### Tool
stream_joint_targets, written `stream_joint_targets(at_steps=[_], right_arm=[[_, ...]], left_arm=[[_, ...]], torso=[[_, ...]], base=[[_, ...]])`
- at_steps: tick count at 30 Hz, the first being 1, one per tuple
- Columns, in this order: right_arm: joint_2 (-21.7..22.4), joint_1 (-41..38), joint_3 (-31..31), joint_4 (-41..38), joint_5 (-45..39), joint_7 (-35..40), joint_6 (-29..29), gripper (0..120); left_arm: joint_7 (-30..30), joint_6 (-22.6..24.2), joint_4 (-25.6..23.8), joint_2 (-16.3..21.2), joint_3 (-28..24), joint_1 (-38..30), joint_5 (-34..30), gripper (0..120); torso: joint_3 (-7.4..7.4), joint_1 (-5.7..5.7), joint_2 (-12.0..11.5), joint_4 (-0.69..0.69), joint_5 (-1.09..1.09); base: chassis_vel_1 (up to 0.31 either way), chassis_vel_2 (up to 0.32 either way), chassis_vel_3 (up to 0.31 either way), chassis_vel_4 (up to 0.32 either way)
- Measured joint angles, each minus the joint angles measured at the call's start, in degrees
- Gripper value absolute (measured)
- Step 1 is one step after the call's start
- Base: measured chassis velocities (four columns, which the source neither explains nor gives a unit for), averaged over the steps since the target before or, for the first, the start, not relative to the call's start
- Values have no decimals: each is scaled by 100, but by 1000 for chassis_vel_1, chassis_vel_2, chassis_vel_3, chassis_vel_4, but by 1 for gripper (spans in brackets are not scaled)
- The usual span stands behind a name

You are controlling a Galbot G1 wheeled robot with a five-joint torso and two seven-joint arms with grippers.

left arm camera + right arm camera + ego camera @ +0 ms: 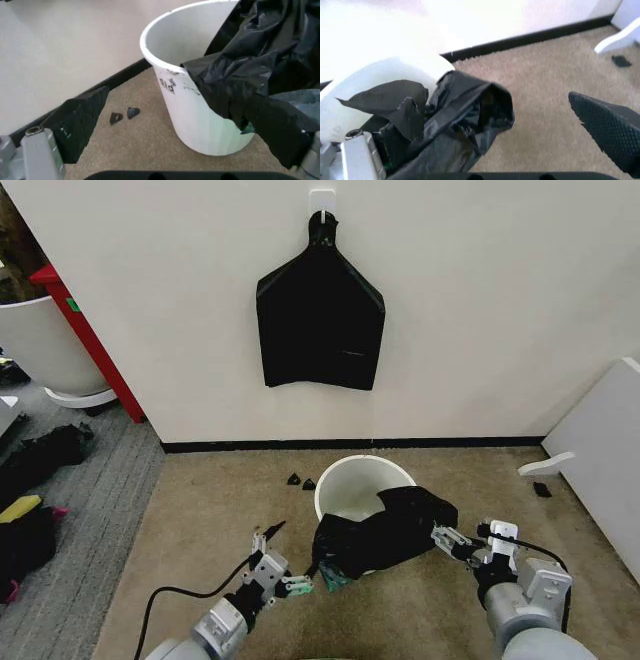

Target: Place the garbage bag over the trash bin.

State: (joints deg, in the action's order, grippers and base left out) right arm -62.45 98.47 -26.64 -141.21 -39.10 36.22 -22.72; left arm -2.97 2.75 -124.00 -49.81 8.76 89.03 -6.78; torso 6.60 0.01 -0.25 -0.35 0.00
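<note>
Draping over the near rim of the trash bin (355, 480) on the carpet, the garbage bag (385, 530) lies between both pincers, held by neither. Left pincer (300, 584) stands apart at the bag's corner. From the left wrist, a pad overlaps bag film, not gripping it. From the right wrist, the right pincer (447, 540) is spread wide, clasping nothing.

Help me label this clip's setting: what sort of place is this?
Probably an office or lab corner: beige carpet, a plain white wall with black baseboard, and a bunch of black bags on a wall hook.
</note>
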Motion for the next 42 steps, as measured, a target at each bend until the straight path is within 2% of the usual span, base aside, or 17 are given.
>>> stream_joint_targets(at_steps=[3, 6, 7, 12, 15, 16, 18, 22, 23, 29, 30, 31, 33, 36, 38, 42], right_arm=[[150, -46, -88, -168, 27, -75, -56, 100], [278, -264, -103, -218, -76, -45, -146, 100], [278, -264, -103, -218, -76, -45, -146, 100], [403, -506, -101, -220, -252, 15, -200, 100], [417, -523, -102, -220, -266, 15, -206, 100], [461, -567, -119, -220, -293, -26, -226, 100], [563, -701, -204, -184, -328, -245, -297, 100], [884, -1102, -419, 68, -397, -793, -451, 100], [1038, -1272, -521, 209, -448, -1042, -520, 100], [1833, -1662, -1310, 1177, -549, -3422, -819, 100], [1833, -1662, -1310, 1177, -549, -3422, -819, 100], [1946, -1710, -1426, 1392, -513, -3814, -820, 100], [2192, -1900, -1521, 1787, -458, -4520, -862, 100], [2513, -2612, -1267, 2311, -447, -5300, -1044, 100], [2603, -2918, -1123, 2475, -488, -5482, -1129, 100], [2833, -4021, -285, 3126, -552, -5902, -1201, 100]], left_arm=[[23, -2, -159, 37, 139, 153, -291, 100], [358, -76, -405, 76, 542, 409, -957, 100], [358, -76, -405, 76, 542, 409, -957, 100], [1321, -402, -472, 127, 1480, 729, -1882, 100], [1506, -437, -475, 136, 1624, 766, -2021, 100], [1797, -484, -504, 143, 1859, 812, -2285, 100], [1844, -495, -554, 122, 1977, 804, -2487, 100], [1437, -400, -729, 52, 1946, 779, -2572, 100], [1179, -348, -800, 23, 1873, 776, -2573, 100], [-153, 179, -1120, -135, 1239, 642, -2560, 100], [-153, 179, -1120, -135, 1239, 642, -2560, 100], [-307, 281, -1179, -155, 1140, 630, -2611, 100], [-492, 454, -1283, -215, 1043, 659, -2662, 100], [-568, 623, -1405, -334, 1053, 831, -2686, 100], [-575, 704, -1438, -368, 1078, 890, -2697, 100], [-468, 1125, -1528, -510, 1305, 1057, -2730, 100]], torso=[[0, 0, 0, 0, 0], [0, 0, 0, 1, 1], [0, 0, 0, 1, 1], [0, 0, 0, 1, 0], [0, 0, 0, 1, 1], [0, 0, 0, 1, 0], [0, 0, 0, 0, 0], [0, 0, 0, 0, 2], [0, 0, 0, 1, 2], [0, 0, 0, 0, 2], [0, 0, 0, 0, 2], [0, 0, 0, 2, 3], [0, 0, 0, -3, 1], [0, 0, 0, -1, 4], [0, 0, 0, 2, 1], [0, 0, 0, 2, 0]], base=[[0, 0, 0, 0], [0, 0, 0, 0], [0, 0, 0, 0], [0, 0, 0, 0], [0, 0, 0, 0], [0, 0, 0, 0], [0, 0, 0, 0], [0, 0, 0, 0], [0, 0, 0, 0], [0, 0, 0, 0], [0, 0, 0, 0], [0, 0, 0, 0], [0, 0, 0, 0], [0, 0, 0, 0], [0, 0, 0, 0], [0, 0, 0, 0]])
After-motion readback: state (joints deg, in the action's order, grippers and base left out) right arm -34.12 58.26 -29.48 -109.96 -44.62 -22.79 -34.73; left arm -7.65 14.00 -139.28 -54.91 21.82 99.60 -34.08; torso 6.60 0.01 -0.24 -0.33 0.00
